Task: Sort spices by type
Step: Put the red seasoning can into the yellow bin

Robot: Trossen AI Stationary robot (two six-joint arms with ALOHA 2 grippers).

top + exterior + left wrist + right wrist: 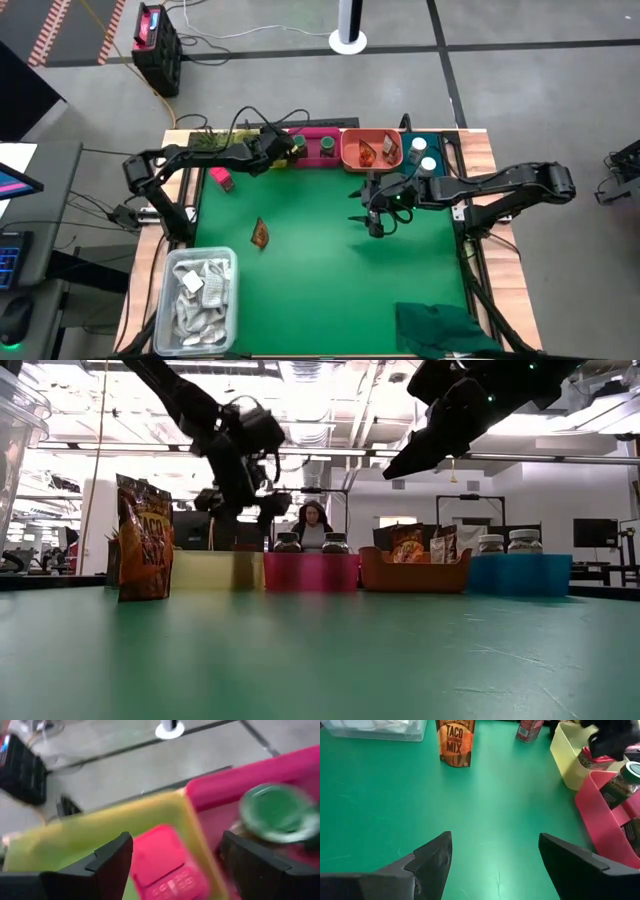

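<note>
My left gripper (176, 839) (282, 148) hangs open over the yellow tray (75, 837) at the far edge. One pink box (167, 865) lies in that tray between and below its fingers. Another pink box (222, 180) lies on the mat near the left side. An orange-brown packet (260, 233) (455, 740) stands upright on the mat. Two dark green jars (288, 542) stand in the pink tray (310, 572). Two packets (405, 543) are in the orange tray (372, 150). Two white-capped jars (525, 540) are in the teal tray (420, 158). My right gripper (372, 222) (495, 837) is open above the mat's middle.
A clear tub of white packets (200, 295) sits at the near left corner, and a dark green cloth (440, 330) lies at the near right. The four trays line the far edge. A person (312, 525) sits beyond the table. Bare green mat lies between the packet and my right gripper.
</note>
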